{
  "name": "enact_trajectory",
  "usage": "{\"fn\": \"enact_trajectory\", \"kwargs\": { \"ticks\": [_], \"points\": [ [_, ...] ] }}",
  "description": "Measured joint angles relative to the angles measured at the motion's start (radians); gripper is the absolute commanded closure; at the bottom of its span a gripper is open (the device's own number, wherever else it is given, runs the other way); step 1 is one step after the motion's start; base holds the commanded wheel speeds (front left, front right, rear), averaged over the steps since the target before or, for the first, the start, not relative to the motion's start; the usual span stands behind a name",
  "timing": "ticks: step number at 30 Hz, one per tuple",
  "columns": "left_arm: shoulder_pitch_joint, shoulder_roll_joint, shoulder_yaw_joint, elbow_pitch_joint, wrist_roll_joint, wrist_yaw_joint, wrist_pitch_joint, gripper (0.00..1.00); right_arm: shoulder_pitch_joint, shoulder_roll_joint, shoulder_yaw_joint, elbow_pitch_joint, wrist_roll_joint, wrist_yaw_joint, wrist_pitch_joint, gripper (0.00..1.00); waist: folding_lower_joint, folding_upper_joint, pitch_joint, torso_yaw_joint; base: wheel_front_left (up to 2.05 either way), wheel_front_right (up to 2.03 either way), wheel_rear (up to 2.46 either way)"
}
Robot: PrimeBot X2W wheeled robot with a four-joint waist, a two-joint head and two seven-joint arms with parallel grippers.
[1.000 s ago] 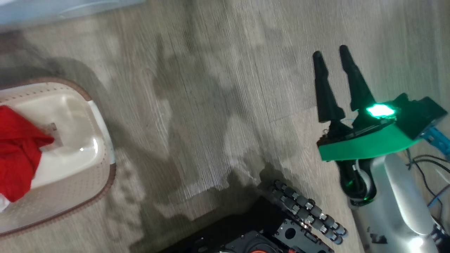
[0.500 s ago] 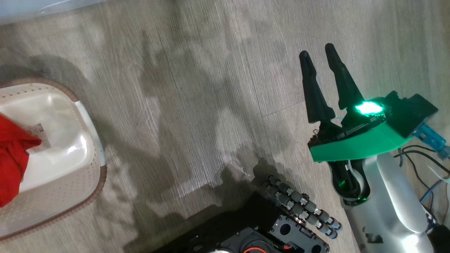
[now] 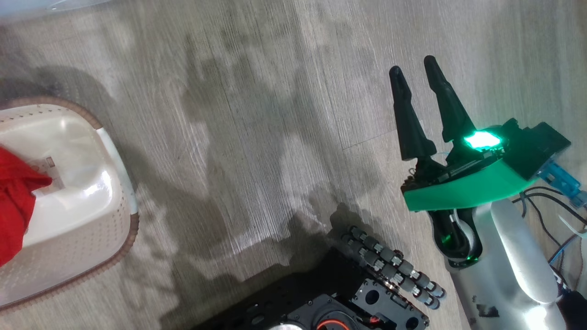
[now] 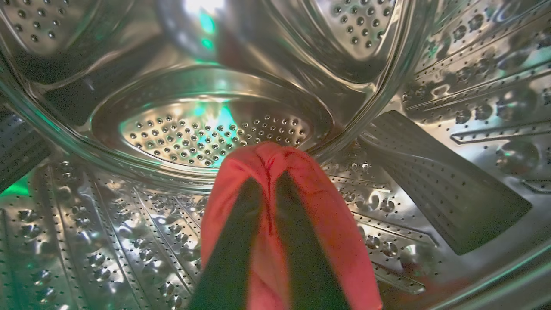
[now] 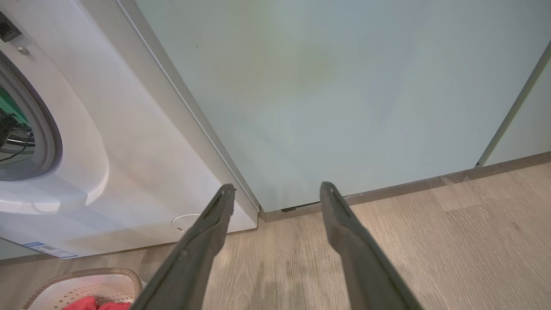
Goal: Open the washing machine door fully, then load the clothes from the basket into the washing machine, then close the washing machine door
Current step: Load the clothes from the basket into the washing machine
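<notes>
My left gripper (image 4: 267, 181) is deep inside the washing machine's steel perforated drum (image 4: 206, 133). A red garment (image 4: 327, 241) is draped over its two dark fingers and pinched between them, hanging above the drum floor. In the head view my right gripper (image 3: 412, 66) hovers open over the floor, holding nothing. The white basket (image 3: 130, 229) with its brown rim sits at the left edge, with more red clothes (image 3: 13, 206) inside. The right wrist view shows the washing machine (image 5: 142, 142), the basket (image 5: 86, 275) and the clothes (image 5: 86, 303). The washing machine door is out of view.
A pale teal cabinet (image 5: 323, 94) stands right of the washer, with a small round white flap (image 5: 185, 221) low on the washer front. My black wheeled base (image 3: 348, 298) sits at the bottom of the head view. Wood-look floor (image 3: 257, 137) lies between basket and right arm.
The head camera has shifted, so the basket sits further left and more cut off. The right gripper stays open in the same pose.
</notes>
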Motion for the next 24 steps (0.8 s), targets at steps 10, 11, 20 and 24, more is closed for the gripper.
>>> {"fn": "enact_trajectory", "kwargs": {
  "ticks": [10, 11, 20, 24],
  "points": [
    [-0.014, 0.005, -0.015, 0.003, -0.01, 0.01, 0.0, 0.0, -0.001, 0.0, 0.003, 0.0, 0.001, 0.0, 0.0, 0.0, 0.0, 0.0, -0.018, -0.004, 0.0, 0.0, 0.0],
    [-0.013, 0.005, -0.017, 0.003, -0.014, 0.011, 0.0, 0.0, -0.002, 0.0, 0.001, -0.001, 0.001, 0.0, 0.0, 0.0, 0.0, 0.0, -0.024, -0.003, 0.0, 0.0, 0.0],
    [0.068, -0.012, -0.04, -0.011, -0.048, 0.012, 0.0, 0.0, -0.002, 0.0, -0.036, -0.013, -0.012, 0.0, 0.0, 0.0, -0.0001, 0.0001, -0.091, 0.022, 0.0, 0.0, 0.0],
    [0.137, -0.052, -0.054, -0.042, -0.068, 0.002, 0.0, 0.0, -0.001, 0.0, -0.044, -0.016, -0.029, 0.0, 0.0, 0.0, -0.0001, 0.0001, -0.131, 0.044, 0.0, 0.0, 0.0]
  ]
}}
